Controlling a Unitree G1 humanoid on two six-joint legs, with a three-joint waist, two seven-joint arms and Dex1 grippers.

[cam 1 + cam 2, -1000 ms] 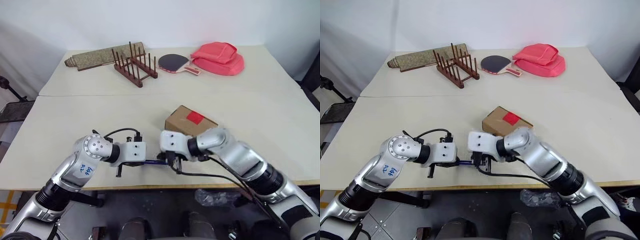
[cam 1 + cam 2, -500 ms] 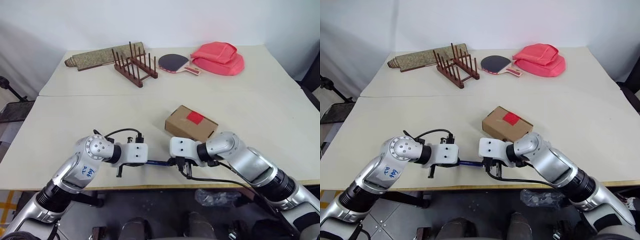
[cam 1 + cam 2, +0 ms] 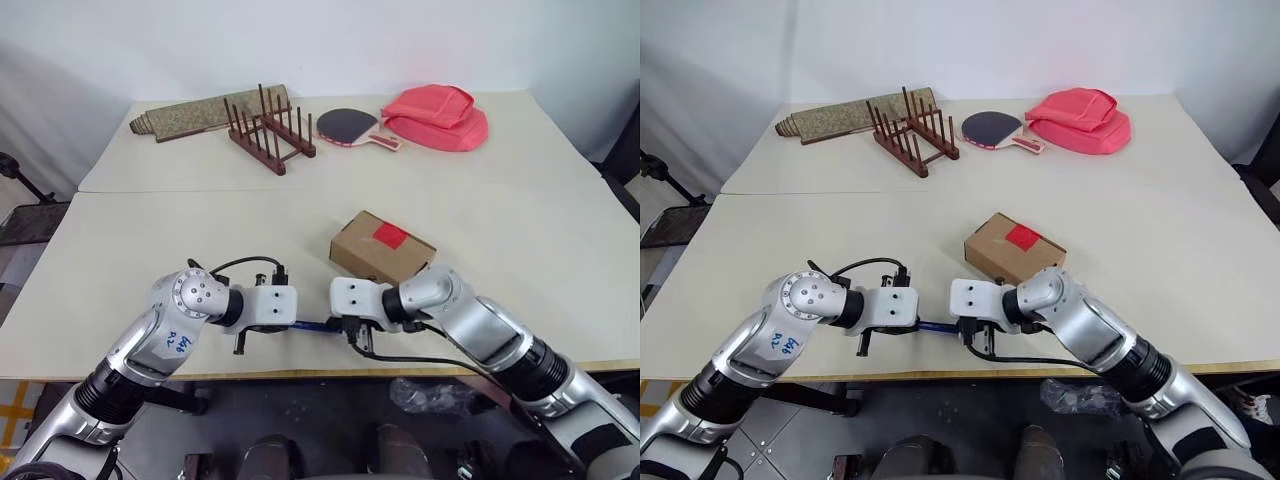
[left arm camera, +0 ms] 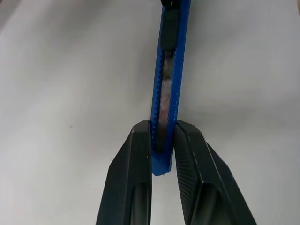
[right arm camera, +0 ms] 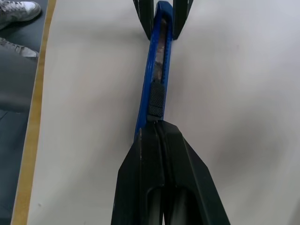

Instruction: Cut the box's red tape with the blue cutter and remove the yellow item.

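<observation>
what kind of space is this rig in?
Probably a lab or test room, staged for trials: plain white walls, pale tables pushed together, and unrelated props: wooden rack, table-tennis paddle, rolled mat, red bag.

The far end of the blue cutter (image 4: pixel 166 89) ran out of the left wrist view's edge, and its near end sat visible between the left end effector (image 4: pixel 163 154)'s two fingers. In the right wrist view, the closed right end effector (image 5: pixel 161 136) covered the cutter's tip, so any blade could not be seen. The box (image 3: pixel 382 247) stayed closed under the red tape (image 3: pixel 390 236), its contents concealed. The right arm hid the box's near corner.
</observation>
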